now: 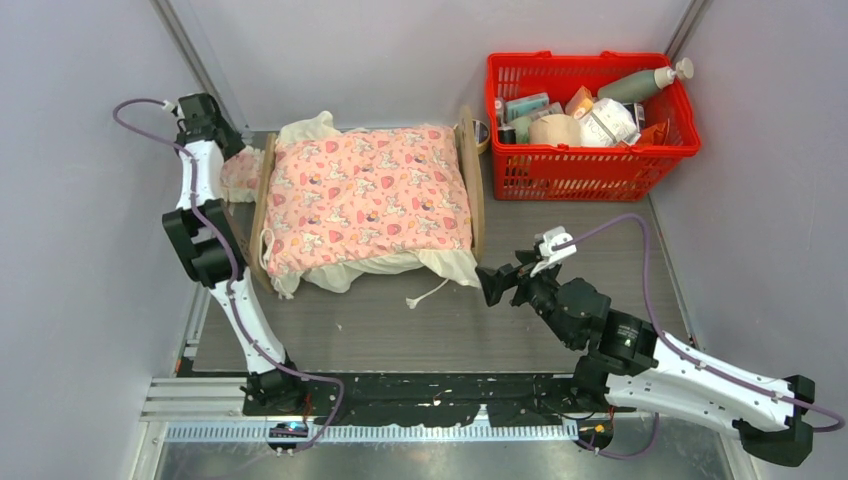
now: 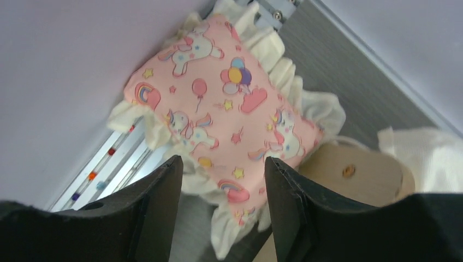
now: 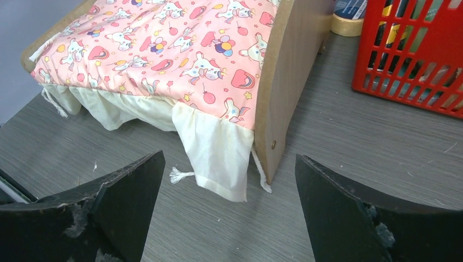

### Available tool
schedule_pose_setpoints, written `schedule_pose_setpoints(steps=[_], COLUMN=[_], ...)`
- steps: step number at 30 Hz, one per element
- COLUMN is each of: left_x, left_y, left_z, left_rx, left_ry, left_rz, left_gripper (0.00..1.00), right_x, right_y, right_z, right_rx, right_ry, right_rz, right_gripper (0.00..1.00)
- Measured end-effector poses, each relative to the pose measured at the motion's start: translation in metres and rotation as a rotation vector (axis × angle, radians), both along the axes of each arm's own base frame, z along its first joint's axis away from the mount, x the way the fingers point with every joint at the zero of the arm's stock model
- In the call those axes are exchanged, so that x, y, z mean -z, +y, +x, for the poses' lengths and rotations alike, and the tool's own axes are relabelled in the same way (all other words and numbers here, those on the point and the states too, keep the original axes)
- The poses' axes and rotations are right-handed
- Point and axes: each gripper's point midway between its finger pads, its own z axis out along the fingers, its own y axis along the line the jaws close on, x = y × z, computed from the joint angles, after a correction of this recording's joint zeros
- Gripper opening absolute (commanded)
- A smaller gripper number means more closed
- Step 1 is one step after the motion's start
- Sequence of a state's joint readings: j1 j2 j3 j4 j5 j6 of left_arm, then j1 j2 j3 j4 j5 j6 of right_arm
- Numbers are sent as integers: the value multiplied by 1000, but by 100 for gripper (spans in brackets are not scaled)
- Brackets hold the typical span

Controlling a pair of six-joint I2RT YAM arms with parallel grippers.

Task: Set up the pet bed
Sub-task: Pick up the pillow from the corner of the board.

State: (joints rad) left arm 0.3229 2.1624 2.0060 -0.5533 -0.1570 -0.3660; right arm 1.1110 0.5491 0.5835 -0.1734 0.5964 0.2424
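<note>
Left gripper (image 2: 221, 164) spread, empty; unicorn pillow (image 2: 218, 114) just beyond its jaws. Right gripper (image 3: 229, 157) wide apart; pet bed (image 3: 286, 71) straight ahead, blanket (image 3: 164, 49) on. I risk pinching frill only; pillow would slip.
</note>
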Motion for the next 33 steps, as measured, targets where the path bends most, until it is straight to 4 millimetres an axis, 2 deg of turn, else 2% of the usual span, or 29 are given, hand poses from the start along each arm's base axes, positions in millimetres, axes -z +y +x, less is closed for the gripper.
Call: schedule_pose_setpoints(steps=[5,8,9,11,12,13,14,19,21,24,27,30,32,33], left_x=[16,42,53,75,83,90,95,91,86,61,4,-77,-134,-155], left_y=[16,15,12,5,3,2,1,-5,-11,-23,-31,-48,-71,-82], left_z=[29,34,33,29,29,29,30,32,24,9,-1,-17,-35,-43], left_rx=[-65,-80,-78,-80,-82,-81,-83,-54,-37,7,65,128,191,223], left_ry=[-48,-39,-28,3,10,17,20,-11,-16,-16,-73,-184,-275,-313], left_rz=[-70,-157,-183,-250,-273,-294,-317,-396,-399,-349,-241,-62,61,103], left_gripper=[55,55,51,42,30,10,0,0,0,0,0,0,0,0], right_x=[5,6,7,8,7,4,1,-24,-33,-45,-58,-60,-58,-58], right_y=[12,22,25,29,31,32,34,33,30,23,16,11,8,7], right_z=[6,10,11,14,14,15,16,15,13,9,5,2,0,0], right_rx=[-1,-9,-11,-15,-17,-19,-21,-26,-28,-26,-24,-21,-21,-21], right_ry=[21,30,31,32,30,28,23,-6,-19,-34,-51,-54,-51,-51], right_rz=[-50,-80,-90,-113,-119,-121,-119,-70,-39,11,66,98,112,118], right_gripper=[96,95,95,95,95,95,95,96,95,96,95,95,96,96])
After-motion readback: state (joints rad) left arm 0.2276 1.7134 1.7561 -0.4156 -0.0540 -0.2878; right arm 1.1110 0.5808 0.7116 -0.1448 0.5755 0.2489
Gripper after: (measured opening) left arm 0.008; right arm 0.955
